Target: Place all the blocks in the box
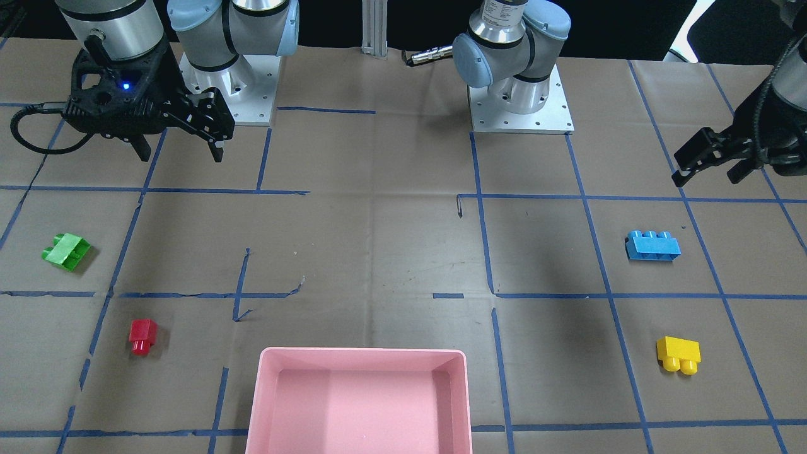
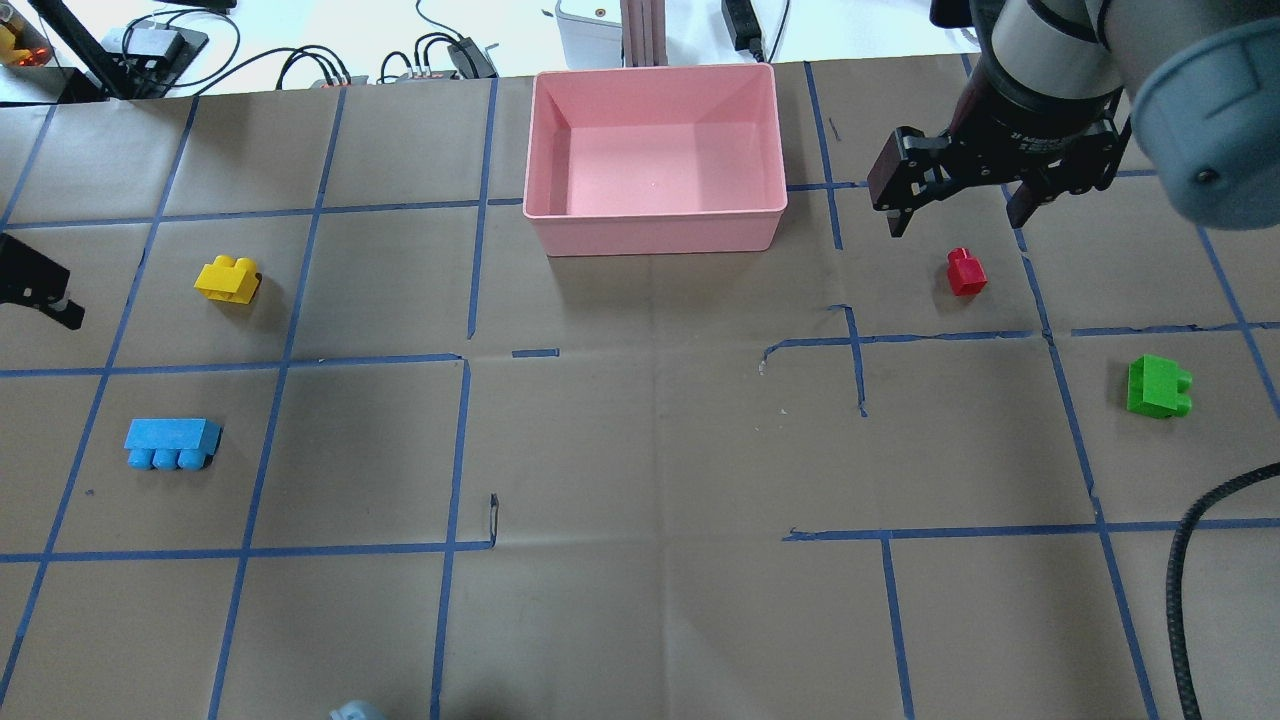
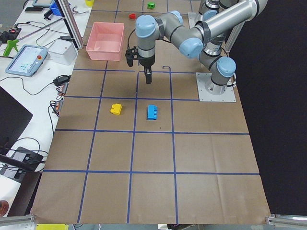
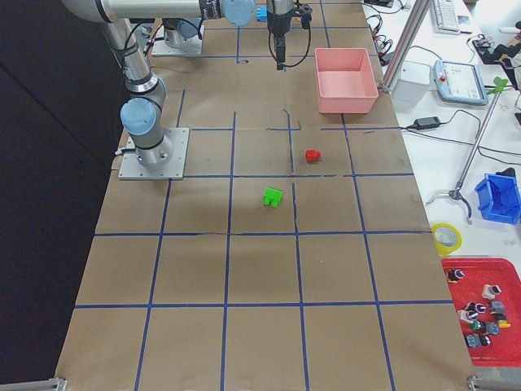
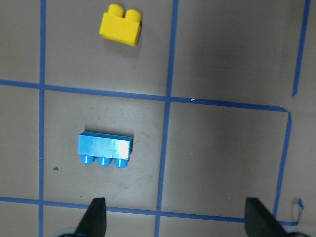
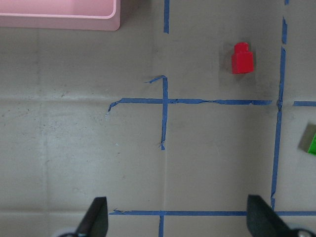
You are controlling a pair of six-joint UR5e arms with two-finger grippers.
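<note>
- The counter [image 2: 650,450] is covered in brown paper and divided into squares by blue tape lines [image 2: 320,210].
- The pink box [image 2: 655,238] sits at the far edge of the counter, about midway between the two arms.
- All four bricks lie on the counter outside the box, each well apart from it.
- The red brick [image 2: 966,271] is on the right side, to the near right of the box. It lies on its side with its single stud pointing far.
- The green brick [image 2: 1158,387] is further right and nearer than the red one, with its studs pointing right.
- The yellow brick [image 2: 229,279] is on the left side, with its two studs pointing far.
- The blue brick [image 2: 172,442] lies nearer than the yellow one and slightly further left. Its three studs point near.
- The right gripper [image 2: 956,220] hangs above the counter over the right side. Its jaws are wide apart and hold nothing. In its wrist view the red brick lies ahead and to the right, not between the jaws.
- The left gripper [image 5: 176,217] hangs above the left side. Its jaws are wide apart and hold nothing. In its wrist view the blue brick lies just ahead and the yellow brick beyond it.
</note>
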